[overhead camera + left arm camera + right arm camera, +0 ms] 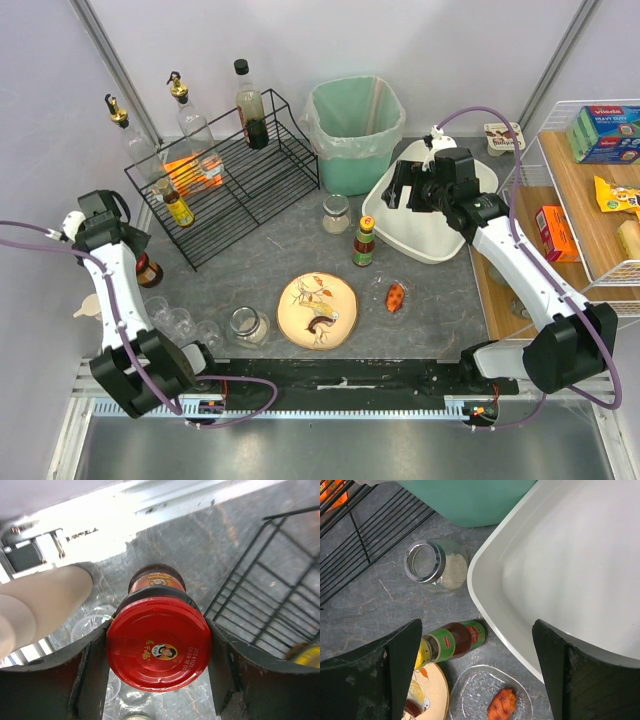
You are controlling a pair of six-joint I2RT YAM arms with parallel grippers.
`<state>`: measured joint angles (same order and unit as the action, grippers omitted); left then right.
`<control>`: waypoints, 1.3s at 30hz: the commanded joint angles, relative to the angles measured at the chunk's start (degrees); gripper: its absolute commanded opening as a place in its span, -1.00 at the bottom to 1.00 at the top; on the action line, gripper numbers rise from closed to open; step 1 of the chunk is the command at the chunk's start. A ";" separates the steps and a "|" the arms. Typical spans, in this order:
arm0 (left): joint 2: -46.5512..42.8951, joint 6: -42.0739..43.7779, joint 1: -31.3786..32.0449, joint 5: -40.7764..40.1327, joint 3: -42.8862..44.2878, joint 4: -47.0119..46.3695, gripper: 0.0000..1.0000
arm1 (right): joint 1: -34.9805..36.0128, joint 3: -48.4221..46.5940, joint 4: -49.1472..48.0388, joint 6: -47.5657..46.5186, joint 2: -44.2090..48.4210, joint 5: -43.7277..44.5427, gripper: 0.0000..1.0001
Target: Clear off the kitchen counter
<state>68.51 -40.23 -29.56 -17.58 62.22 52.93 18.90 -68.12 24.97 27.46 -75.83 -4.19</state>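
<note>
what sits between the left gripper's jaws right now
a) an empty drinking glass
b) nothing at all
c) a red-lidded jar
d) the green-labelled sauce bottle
c: in the left wrist view the red-lidded jar stands between the jaws of the left gripper, its lid meeting both sides.

The kitchen counter carries a round painted plate near its front edge. Just left of the plate stands a glass jar, with small clear glasses farther left, and just right lies a clear dish. Behind the plate stand a sauce bottle and a powder jar, with a black wire rack behind-left, a green bin farther behind and a white tub behind-right.
</note>
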 commanded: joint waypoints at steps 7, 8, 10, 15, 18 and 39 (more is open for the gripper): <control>-2.07 7.36 -0.32 -7.11 22.22 3.40 -0.97 | -0.18 -3.16 0.87 -0.83 -1.68 0.67 0.96; -1.98 7.70 -0.32 -7.20 24.16 4.19 -0.97 | -0.26 -3.25 0.87 -0.83 -1.86 0.76 0.96; -1.80 8.32 -0.15 -6.76 27.85 5.69 -0.97 | -0.26 -3.51 0.96 -0.83 -1.78 0.76 0.96; -1.98 10.34 0.20 -3.61 36.99 8.33 -0.97 | -0.26 -4.04 0.78 -0.39 -2.04 0.85 0.95; 0.56 14.82 1.78 -1.49 46.64 10.87 -0.96 | -0.18 -5.27 1.13 -0.22 -2.48 0.49 0.94; 7.51 15.45 7.41 40.85 64.35 -1.23 -0.96 | -0.26 -7.38 2.80 -1.10 -1.69 3.74 0.93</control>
<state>75.44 -23.40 -23.59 7.53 124.14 68.51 18.90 -73.34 28.14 27.42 -78.61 -2.42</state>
